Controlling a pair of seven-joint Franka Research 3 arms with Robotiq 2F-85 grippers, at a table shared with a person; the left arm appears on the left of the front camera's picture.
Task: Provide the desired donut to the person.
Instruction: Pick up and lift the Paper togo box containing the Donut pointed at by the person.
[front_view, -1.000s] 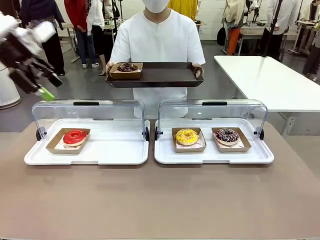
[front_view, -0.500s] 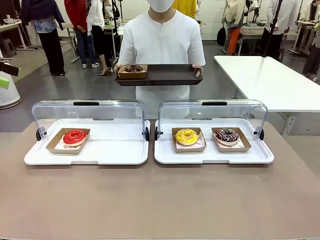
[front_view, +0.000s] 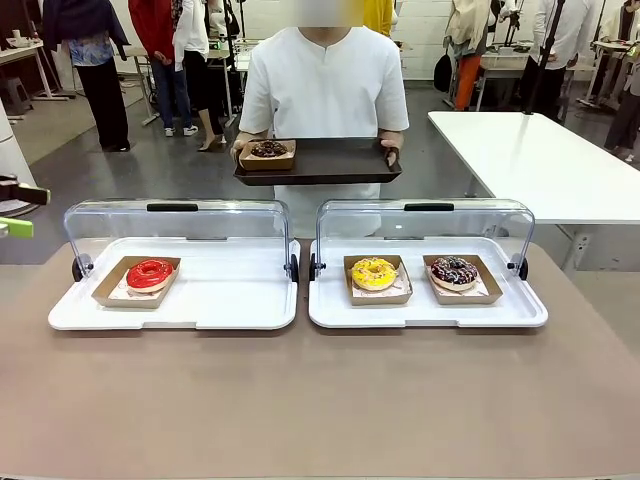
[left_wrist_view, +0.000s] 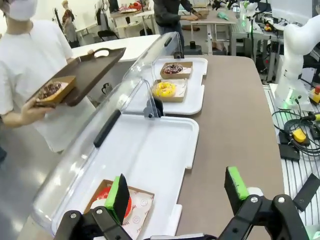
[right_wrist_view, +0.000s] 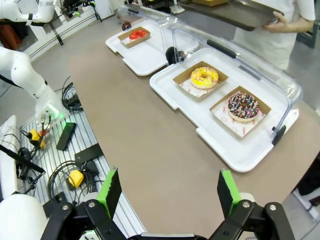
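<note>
The person (front_view: 325, 80) stands at the far side holding a dark tray (front_view: 330, 160) that carries a chocolate donut (front_view: 268, 150) in a cardboard box. On the table, a red donut (front_view: 150, 272) lies in the left white tray (front_view: 230, 300). A yellow donut (front_view: 374, 272) and a sprinkled chocolate donut (front_view: 454, 270) lie in the right white tray (front_view: 420, 312). Both clear lids stand raised. My left gripper (front_view: 15, 210) hangs open at the picture's left edge, off the table. In its wrist view the left finger partly hides the red donut (left_wrist_view: 102, 194). My right gripper (right_wrist_view: 168, 192) is open and holds nothing, well back from the yellow donut (right_wrist_view: 205, 76).
Bare brown tabletop (front_view: 320, 400) lies between me and the trays. A white table (front_view: 540, 160) stands at the back right, with bystanders behind the person. Cables and control boxes (right_wrist_view: 70, 135) sit on the slatted base beside the table.
My left arm has swung left and down, leaving its gripper at the picture's edge. The person has lowered the dark tray slightly and shifted it to the right.
</note>
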